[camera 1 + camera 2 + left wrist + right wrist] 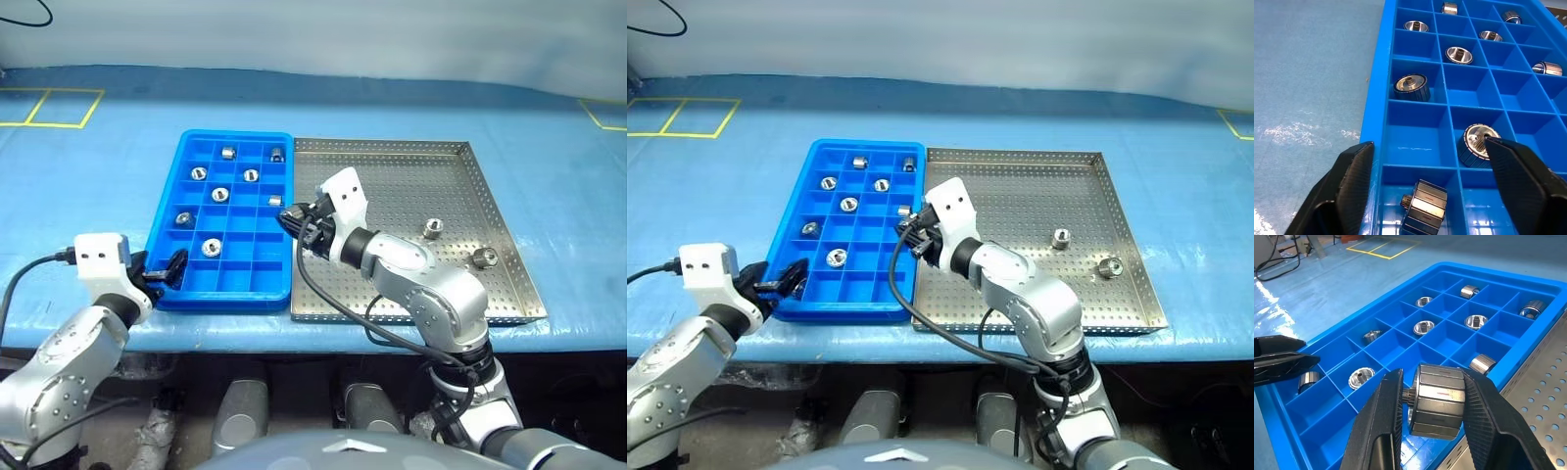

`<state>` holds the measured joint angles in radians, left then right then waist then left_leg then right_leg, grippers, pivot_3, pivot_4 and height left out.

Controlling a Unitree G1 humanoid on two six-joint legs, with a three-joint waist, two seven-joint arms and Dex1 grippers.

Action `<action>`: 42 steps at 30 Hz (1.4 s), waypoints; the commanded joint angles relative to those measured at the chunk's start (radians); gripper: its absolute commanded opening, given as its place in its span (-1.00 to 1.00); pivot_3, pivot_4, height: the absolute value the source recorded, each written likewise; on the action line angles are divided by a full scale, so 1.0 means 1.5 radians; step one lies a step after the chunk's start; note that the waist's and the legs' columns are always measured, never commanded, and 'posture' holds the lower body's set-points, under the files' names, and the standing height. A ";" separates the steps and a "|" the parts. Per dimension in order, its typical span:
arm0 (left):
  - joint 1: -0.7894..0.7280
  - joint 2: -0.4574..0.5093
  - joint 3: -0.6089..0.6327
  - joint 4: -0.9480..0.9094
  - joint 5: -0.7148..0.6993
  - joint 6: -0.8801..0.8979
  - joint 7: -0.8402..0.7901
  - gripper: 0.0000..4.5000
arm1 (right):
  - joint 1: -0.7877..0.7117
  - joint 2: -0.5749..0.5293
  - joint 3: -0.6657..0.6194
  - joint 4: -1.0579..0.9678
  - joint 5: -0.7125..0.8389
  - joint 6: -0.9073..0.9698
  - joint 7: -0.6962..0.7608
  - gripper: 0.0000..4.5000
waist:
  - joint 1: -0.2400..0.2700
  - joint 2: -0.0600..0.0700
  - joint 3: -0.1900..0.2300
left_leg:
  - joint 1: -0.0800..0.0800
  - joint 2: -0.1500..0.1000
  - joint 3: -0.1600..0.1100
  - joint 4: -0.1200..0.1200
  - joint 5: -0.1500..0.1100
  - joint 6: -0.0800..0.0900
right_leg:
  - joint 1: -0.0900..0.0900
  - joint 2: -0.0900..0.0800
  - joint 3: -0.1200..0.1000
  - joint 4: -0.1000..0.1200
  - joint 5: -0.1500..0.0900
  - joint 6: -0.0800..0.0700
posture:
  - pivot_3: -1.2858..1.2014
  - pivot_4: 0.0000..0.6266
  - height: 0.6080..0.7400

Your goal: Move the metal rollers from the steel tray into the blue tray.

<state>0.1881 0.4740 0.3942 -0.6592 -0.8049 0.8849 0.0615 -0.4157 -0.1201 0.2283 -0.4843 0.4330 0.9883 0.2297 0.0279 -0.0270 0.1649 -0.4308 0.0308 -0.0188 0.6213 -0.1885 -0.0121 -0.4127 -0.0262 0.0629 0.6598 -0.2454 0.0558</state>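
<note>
Looking down from the head, the right gripper is hovering over the blue tray's right edge; two metal rollers are waiting on the steel tray. Left wrist: the left gripper, fingers spread, is straddling a just-dropped roller in the near-left compartment. Right wrist: fingers are pinching another roller, which next needs an empty cell.

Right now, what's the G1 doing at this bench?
It is moving metal rollers from the steel tray to the blue tray. The right gripper is shut on a roller over the blue tray's edge. The left gripper is open at the tray's near corner, a roller lying below it. Two rollers remain in the steel tray.
</note>
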 commanded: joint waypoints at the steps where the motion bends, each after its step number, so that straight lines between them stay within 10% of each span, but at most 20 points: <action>1: -0.016 -0.018 -0.024 -0.017 0.041 -0.071 -0.034 0.99 | -0.012 -0.001 0.008 -0.018 -0.019 -0.016 -0.009 -0.42 | 0.000 0.000 0.000 | 0.000 0.000 0.000 0.000 0.000 0.000 | 0.000 0.000 0.000 0.000 0.000 0.000 | 0.14 -0.52 1.00; 19: 0.043 -0.005 -0.283 -0.089 0.249 -0.296 -0.245 0.99 | -0.180 0.129 0.057 0.364 -0.135 -0.222 0.034 -0.42 | -0.004 0.000 0.000 | -0.001 0.000 0.001 -0.001 0.000 0.000 | -0.001 0.001 0.001 0.000 0.002 -0.002 | 0.20 -0.52 1.00; 41: 0.150 -0.015 -0.230 -0.143 0.256 -0.298 -0.253 0.99 | -0.254 0.208 0.026 0.652 -0.154 -0.351 0.095 -0.42 | 0.027 0.001 0.000 | 0.000 0.001 0.000 -0.001 0.000 0.000 | 0.000 0.001 -0.001 0.000 0.000 -0.001 | 0.28 -0.52 1.00; 42: 0.147 -0.015 -0.231 -0.142 0.256 -0.297 -0.254 1.00 | -0.252 0.207 0.026 0.652 -0.154 -0.349 0.095 -0.08 | 0.029 0.001 0.000 | 0.000 0.001 0.000 -0.001 0.000 0.000 | 0.000 0.001 -0.001 0.000 0.000 -0.001 | 0.28 -0.52 1.00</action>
<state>0.4155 0.4555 0.0480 -0.8265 -0.4304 0.4519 -0.3204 -0.7638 0.1316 0.2795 0.4982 0.2015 0.4766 0.3666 0.0707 -0.0262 0.1656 -0.4309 0.0318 -0.0187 0.6204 -0.1886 -0.0122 -0.4131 -0.0247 0.0620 0.6599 -0.2452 0.0548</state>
